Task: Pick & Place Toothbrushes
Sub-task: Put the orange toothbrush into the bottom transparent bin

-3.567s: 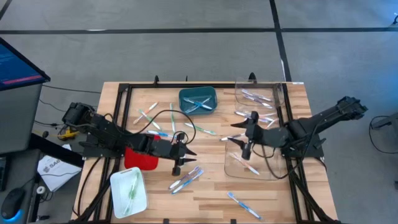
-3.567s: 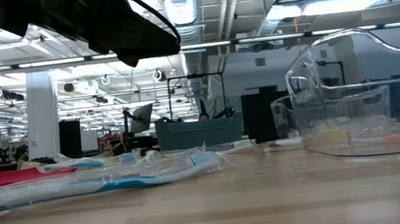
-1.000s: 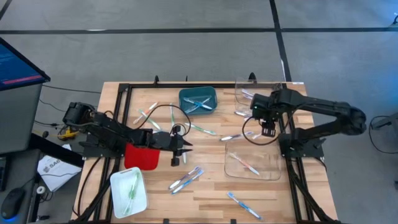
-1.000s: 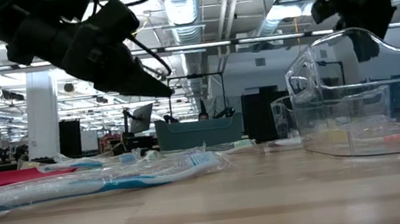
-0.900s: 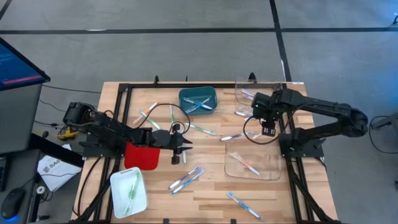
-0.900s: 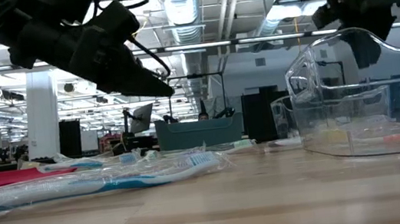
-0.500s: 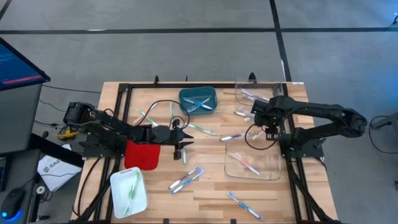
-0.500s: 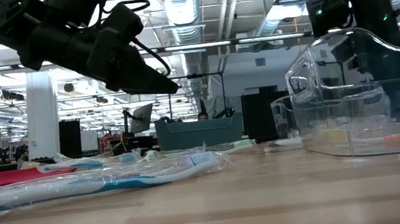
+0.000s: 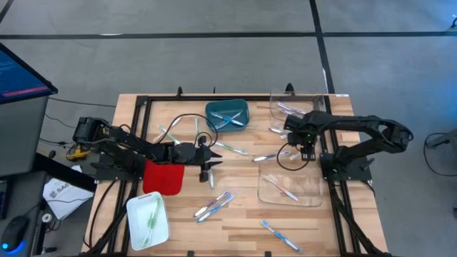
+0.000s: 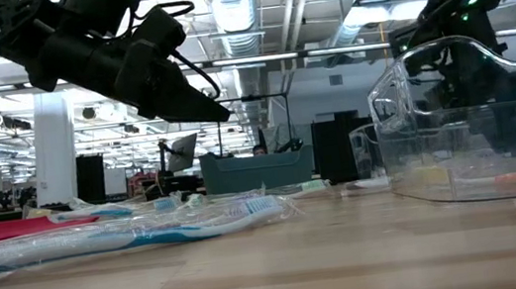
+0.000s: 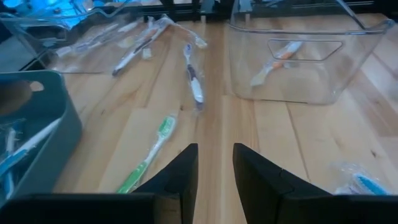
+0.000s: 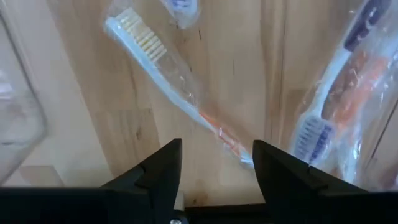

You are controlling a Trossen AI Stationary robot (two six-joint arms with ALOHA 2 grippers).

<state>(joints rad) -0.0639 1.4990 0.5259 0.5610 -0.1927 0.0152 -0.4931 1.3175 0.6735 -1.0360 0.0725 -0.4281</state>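
Note:
Wrapped toothbrushes lie scattered flat on the wooden table (image 9: 235,228). My right gripper (image 9: 303,148) points straight down, open, low over the table's right half. In the right wrist view its fingers stand on either side of an orange-and-white toothbrush (image 12: 186,102), with another wrapped one (image 12: 348,93) beside it. My left gripper (image 9: 209,166) hovers open near the table's middle, tilted slightly down; ahead of it lie a green toothbrush (image 11: 149,155) and a purple one (image 11: 193,78). A clear bin (image 11: 305,56) holds an orange toothbrush (image 11: 280,59).
A teal bin (image 9: 227,116) at the far middle, a flat red cloth (image 9: 161,178) and a white bin (image 9: 148,218) at the left, and clear bins (image 9: 289,189) (image 9: 293,111) at the right. Blue toothbrushes (image 9: 214,205) (image 9: 280,235) lie near the front. A black cable (image 9: 187,127) loops over the left arm.
My right gripper has come down from high over the far clear bin to low over the table, shifting toward the right edge, with its wrist rolling. My left gripper has swung slightly toward the far edge.

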